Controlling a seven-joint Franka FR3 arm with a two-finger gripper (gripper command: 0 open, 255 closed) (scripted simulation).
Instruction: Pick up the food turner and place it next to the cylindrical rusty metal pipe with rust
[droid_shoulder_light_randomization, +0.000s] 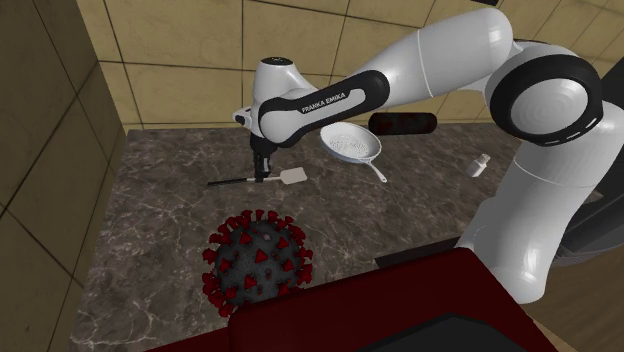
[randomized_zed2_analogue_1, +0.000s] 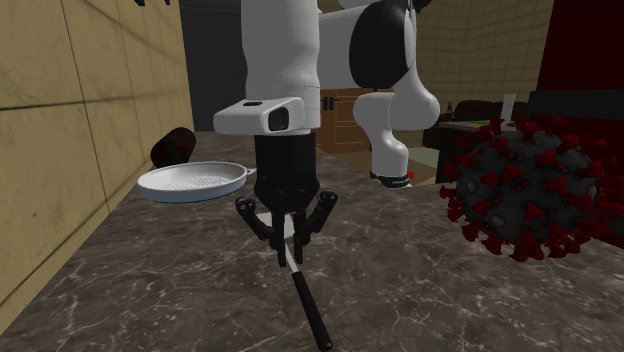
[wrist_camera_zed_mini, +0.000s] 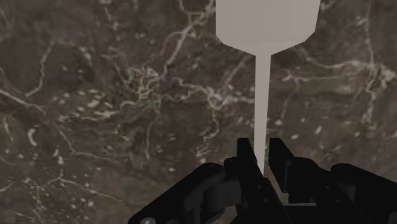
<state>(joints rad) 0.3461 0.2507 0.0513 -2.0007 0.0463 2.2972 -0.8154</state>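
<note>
- Hand (wrist_camera_zed_mini: 262, 151) was down at the counter (droid_shoulder_light_randomization: 150, 220), its two black fingers pressed in on the thin pale shank of the food turner (wrist_camera_zed_mini: 267, 22), seemingly pinching it with no gap showing on either side.
- That turner lay flat on the dark marbled counter: square pale blade ahead of the fingers, and in the second exterior view its black handle (randomized_zed2_analogue_1: 310, 312) trailed toward the camera.
- It looked light and stiff, a slim rod with a flat plate at one end. The narrow shank gave the pads little to bear on, so it would probably swivel or tip blade-down if held loosely; a grip near the balance point, between blade and handle, seemed soundest.
- Arm reached out from the stand with the forearm roughly level and the wrist turned straight down, the hand vertical over the turner.
- Rusty dark pipe (droid_shoulder_light_randomization: 402, 124) lay by the wall, well apart from the turner, beyond a white pan (droid_shoulder_light_randomization: 352, 145); a spiky red-studded ball (droid_shoulder_light_randomization: 258, 260) sat nearer the stand.
</note>
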